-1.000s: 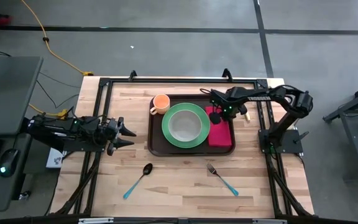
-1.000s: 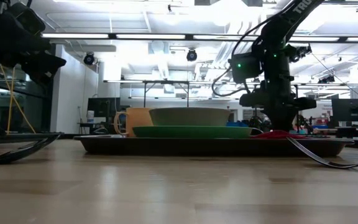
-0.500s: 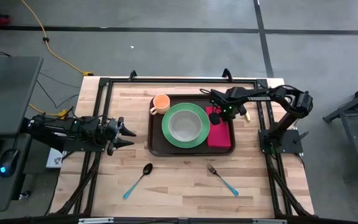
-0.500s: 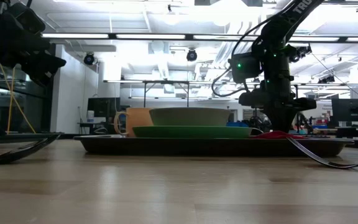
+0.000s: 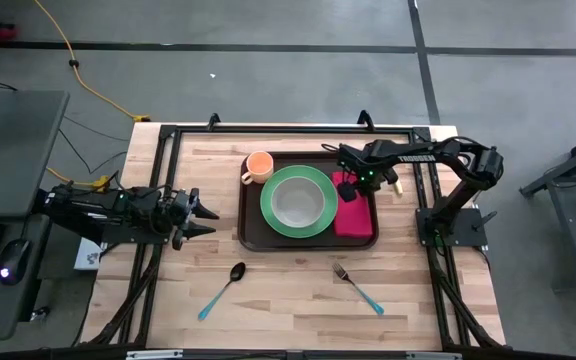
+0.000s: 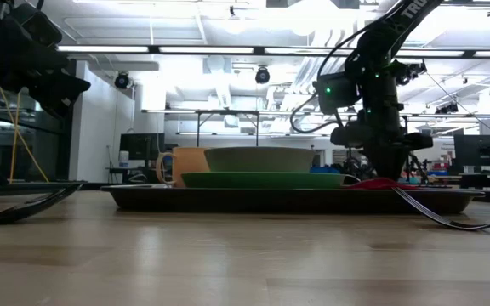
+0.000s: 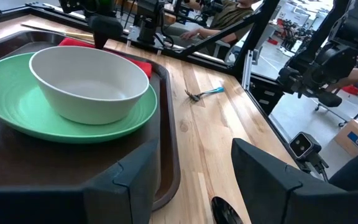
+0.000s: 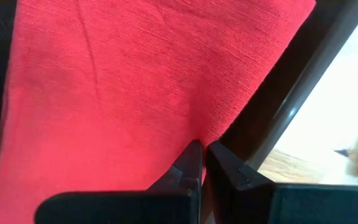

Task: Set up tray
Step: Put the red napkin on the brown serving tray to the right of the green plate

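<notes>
The dark brown tray [image 5: 252, 232] lies mid-table and carries a green plate [image 5: 273, 220] with a white bowl [image 5: 298, 200], an orange cup [image 5: 259, 165] and a red napkin [image 5: 356, 218]. In the low view the tray [image 6: 287, 200] shows edge-on. My right gripper [image 5: 346, 187] stands over the napkin's far end, shut on it [image 8: 202, 152]. My left gripper [image 5: 206, 215] waits left of the tray, open [image 7: 194, 186], facing the plate [image 7: 17, 106]. My right gripper pinches an edge of the red napkin [image 8: 213, 127] near its far end between its two fingertips [image 8: 188, 165], coming from above and pointing down. The napkin [image 8: 104, 93] lies flat on the tray floor, beside the tray's rim [image 8: 291, 106].
A spoon [image 5: 223, 288] and a fork [image 5: 358, 287] with blue handles lie on the bare wood near the table's near edge. The fork [image 7: 202, 93] also shows in the left wrist view. A black frame [image 5: 288, 130] borders the table. Bare wood lies left of the tray.
</notes>
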Tool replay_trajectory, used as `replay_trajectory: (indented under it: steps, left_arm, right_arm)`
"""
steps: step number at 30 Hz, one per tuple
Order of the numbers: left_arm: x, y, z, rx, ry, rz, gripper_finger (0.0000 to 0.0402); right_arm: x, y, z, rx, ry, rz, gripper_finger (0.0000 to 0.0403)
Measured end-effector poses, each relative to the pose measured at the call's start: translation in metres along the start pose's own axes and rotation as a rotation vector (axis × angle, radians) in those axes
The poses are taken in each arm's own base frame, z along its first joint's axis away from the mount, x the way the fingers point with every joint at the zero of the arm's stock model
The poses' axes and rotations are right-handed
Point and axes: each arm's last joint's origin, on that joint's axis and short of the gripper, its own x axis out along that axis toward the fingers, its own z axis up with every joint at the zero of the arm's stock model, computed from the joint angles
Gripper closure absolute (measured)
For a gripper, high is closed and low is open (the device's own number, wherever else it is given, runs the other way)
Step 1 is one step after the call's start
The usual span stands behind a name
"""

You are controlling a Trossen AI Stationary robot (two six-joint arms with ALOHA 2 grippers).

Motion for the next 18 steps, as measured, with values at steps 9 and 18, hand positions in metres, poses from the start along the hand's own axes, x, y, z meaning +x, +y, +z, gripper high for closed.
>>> replay_trajectory:
  steps: [9,18]
  left_arm:
    - [0.0000,0.0000,0.0000,0.000,0.000,0.000,0.0172]
    - [0.0000,0.0000,0.0000,0.000,0.001,-0.001,0.0172]
  right_arm:
    - [0.0000,0.0011,0.0014,-0.025,-0.016,0.009,0.0402]
    - [0.0000,0.0009,0.0010,-0.036,-0.009,0.011,0.0389]
